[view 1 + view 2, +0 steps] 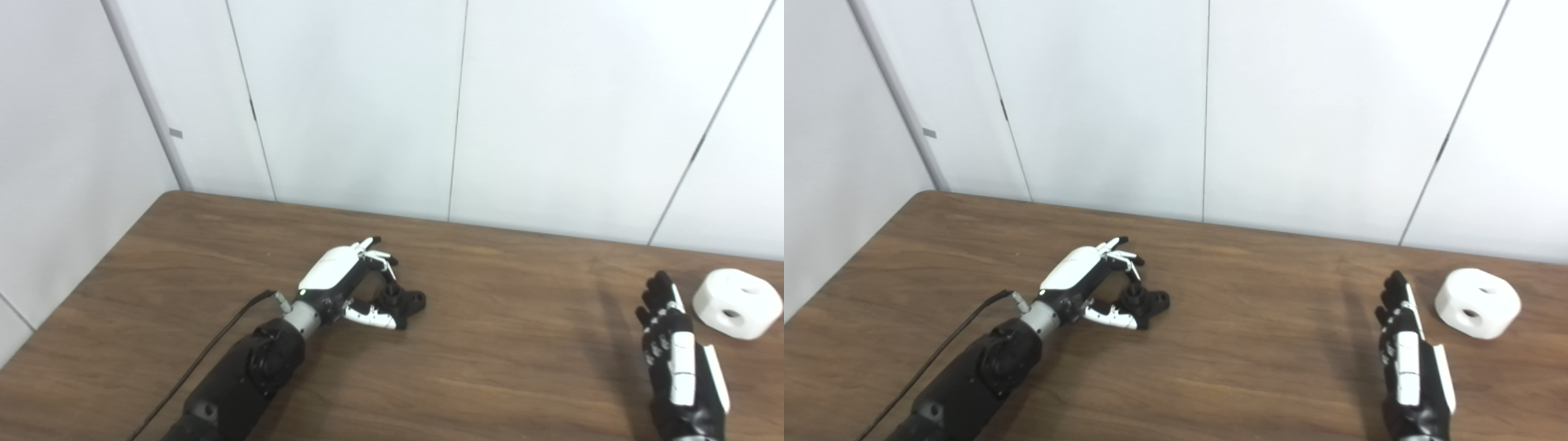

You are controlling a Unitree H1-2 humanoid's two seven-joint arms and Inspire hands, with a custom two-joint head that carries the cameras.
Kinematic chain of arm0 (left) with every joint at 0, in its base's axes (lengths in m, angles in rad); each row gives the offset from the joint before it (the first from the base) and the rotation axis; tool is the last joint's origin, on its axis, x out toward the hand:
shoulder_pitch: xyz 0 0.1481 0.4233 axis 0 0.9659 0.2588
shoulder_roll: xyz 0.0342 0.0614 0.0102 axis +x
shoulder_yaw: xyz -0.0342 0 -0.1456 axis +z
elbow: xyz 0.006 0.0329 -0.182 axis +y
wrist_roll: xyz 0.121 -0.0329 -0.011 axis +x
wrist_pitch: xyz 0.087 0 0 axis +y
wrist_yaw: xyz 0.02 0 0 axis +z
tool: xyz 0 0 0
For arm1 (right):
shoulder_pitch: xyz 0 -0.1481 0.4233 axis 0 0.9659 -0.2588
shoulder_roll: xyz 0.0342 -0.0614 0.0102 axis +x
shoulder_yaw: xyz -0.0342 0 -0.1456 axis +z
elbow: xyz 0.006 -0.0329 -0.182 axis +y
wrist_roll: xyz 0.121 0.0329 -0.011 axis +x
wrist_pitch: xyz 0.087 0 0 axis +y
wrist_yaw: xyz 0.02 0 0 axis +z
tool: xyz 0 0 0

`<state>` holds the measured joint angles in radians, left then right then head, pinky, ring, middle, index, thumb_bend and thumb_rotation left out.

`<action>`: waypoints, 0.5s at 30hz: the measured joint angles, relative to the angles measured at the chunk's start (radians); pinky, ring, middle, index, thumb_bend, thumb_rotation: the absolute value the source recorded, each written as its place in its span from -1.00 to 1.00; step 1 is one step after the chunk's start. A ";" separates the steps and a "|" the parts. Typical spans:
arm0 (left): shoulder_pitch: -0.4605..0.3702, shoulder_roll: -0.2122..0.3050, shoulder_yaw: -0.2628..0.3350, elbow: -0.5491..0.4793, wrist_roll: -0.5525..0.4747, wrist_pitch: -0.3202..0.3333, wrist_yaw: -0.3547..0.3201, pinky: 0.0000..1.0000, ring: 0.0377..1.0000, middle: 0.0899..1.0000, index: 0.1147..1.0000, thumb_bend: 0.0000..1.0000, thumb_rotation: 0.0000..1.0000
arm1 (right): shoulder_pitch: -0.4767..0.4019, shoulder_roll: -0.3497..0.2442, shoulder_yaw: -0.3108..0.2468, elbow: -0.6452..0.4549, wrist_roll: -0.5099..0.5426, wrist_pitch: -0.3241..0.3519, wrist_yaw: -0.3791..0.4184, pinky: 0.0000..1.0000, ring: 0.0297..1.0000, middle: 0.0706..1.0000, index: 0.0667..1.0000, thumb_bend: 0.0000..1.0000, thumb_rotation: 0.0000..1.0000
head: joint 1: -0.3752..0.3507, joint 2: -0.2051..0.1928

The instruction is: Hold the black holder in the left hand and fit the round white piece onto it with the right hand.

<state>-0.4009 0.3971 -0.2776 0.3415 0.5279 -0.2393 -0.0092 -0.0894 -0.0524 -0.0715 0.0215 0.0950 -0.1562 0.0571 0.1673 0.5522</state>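
- The right arm is cut off by the bottom edge just below the wrist; the left arm runs out at the lower left corner; the black holder [401,302] is partly covered by the left hand's fingers [375,256], so its shape is hard to read; whether those fingers press on it or only curl round it cannot be told
- The desk [490,343] is dark brown wood grain; white wall panels [355,104] with thin seams stand behind it and to the left; a black cable [202,355] trails along the left forearm
- The left hand [343,282] lies low at mid-desk, fingers curled over the holder and thumb beneath, touching it; the holder sits on the desk
- The right hand [1409,349] stands edge-on, fingers straight and together, holding nothing; the round white piece [1477,302] rests on the desk just beside its fingertips, apart from them, well away from the holder
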 measured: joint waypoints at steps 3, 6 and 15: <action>0.013 -0.017 -0.010 -0.012 -0.022 -0.011 -0.039 1.00 1.00 0.60 -0.17 0.05 -0.89 | 0.008 0.008 0.007 -0.011 -0.002 0.000 -0.001 1.00 1.00 0.98 0.93 -0.06 1.00 | -0.028 0.002; 0.028 -0.033 -0.022 -0.037 -0.034 -0.031 -0.065 1.00 1.00 0.61 -0.17 0.05 -0.89 | 0.013 0.017 0.012 -0.019 -0.010 0.005 -0.010 1.00 1.00 0.98 0.93 -0.06 1.00 | -0.054 0.003; 0.038 -0.036 -0.041 -0.074 -0.053 -0.068 -0.152 1.00 1.00 0.64 -0.18 0.05 -0.89 | 0.035 0.050 0.032 -0.086 -0.045 0.027 -0.036 1.00 1.00 0.95 0.89 -0.03 0.99 | -0.135 0.025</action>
<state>-0.3625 0.3612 -0.3188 0.2671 0.4751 -0.3073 -0.1615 -0.0542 -0.0022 -0.0393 -0.0641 0.0501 -0.1296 0.0209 0.0323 0.5768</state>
